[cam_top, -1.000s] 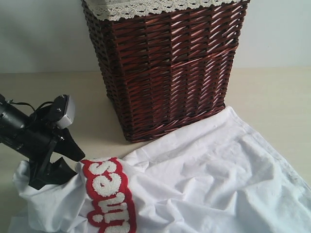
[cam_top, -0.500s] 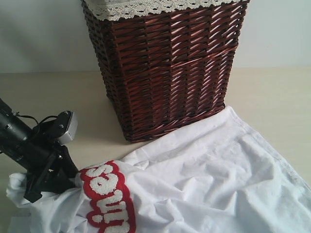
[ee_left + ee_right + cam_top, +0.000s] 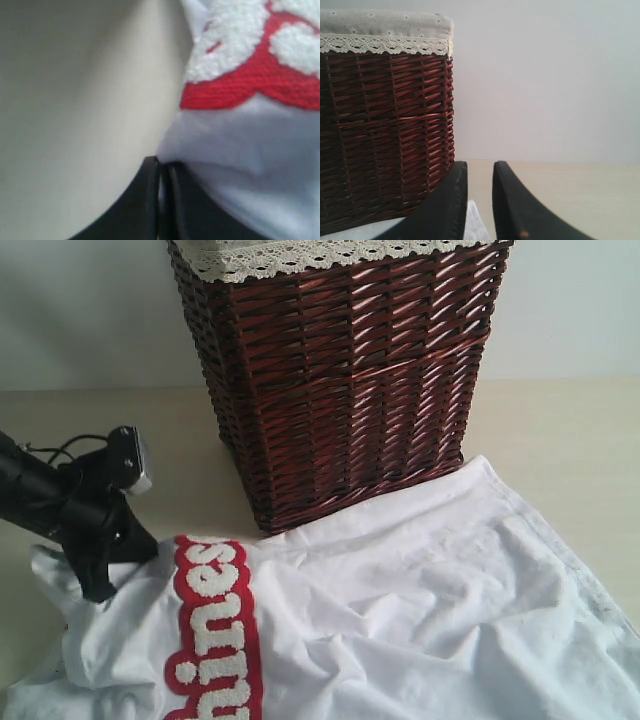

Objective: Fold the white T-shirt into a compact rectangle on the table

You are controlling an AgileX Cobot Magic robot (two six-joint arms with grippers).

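Clamping white T-shirt (image 3: pixel 400 620) edge in left jaws, front-left of wicker basket (image 3: pixel 340 390).
Shirt rumpled, creased; hold narrow, empty right jaws ready.

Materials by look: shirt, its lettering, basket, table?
white T-shirt: soft matte cloth, likely cotton; it creases. lettering: fuzzy white pile on red stitching. basket: glossy red-brown wicker, woven strands; pale lace trim. table: pale matte wood-look, maybe laminate.
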